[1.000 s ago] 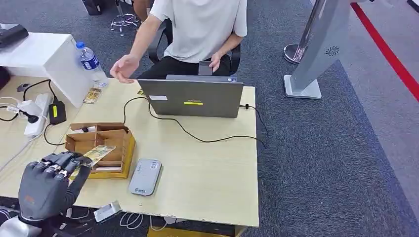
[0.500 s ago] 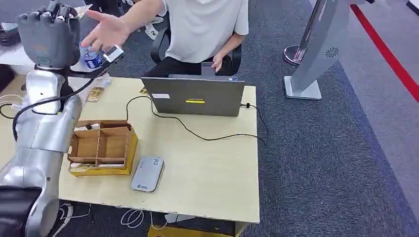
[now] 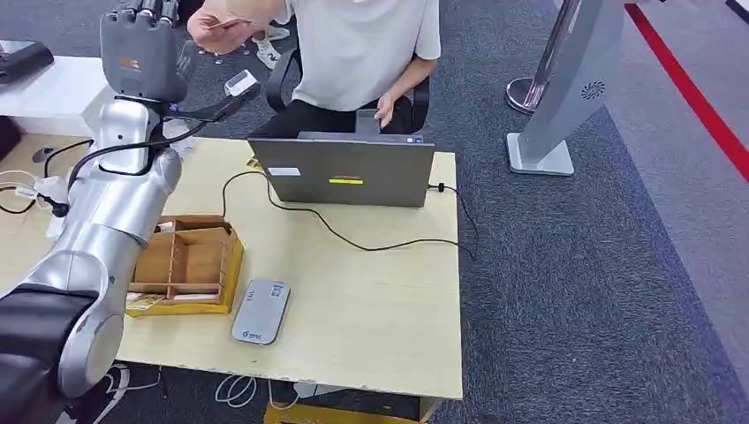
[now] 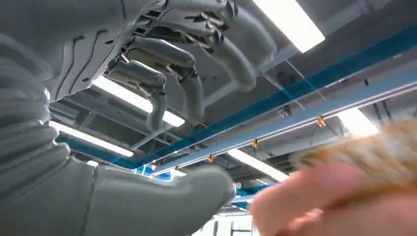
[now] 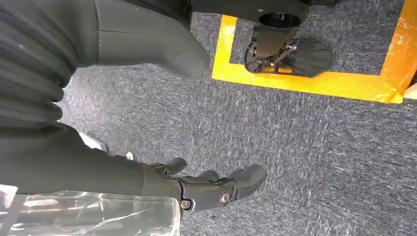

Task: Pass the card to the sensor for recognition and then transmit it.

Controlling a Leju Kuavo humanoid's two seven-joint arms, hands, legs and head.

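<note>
- The pale wooden table carries the working things; grey carpet lies around it.
- The robot's silver left arm reaches up and forward from the near left, over the table's left part.
- A person in a white shirt sits behind the table's far edge.
- A grey laptop stands open at the far edge with its lid's back toward the robot, and a black cable trails from it across the tabletop.
- The dark grey left hand is raised high, back toward the head camera; in the left wrist view its fingers are apart, lightly curled, and nothing lies between them and the thumb.
- The brown wooden compartment box sits on the table's left part, partly behind the arm.
- The right hand hangs over the carpet, fingers loosely bent and apart, holding nothing.
- The grey flat card sensor lies just beside the box, toward the near edge.
- The person's hand, just beside the left hand, pinches the small yellowish card, which shows blurred in the left wrist view.
</note>
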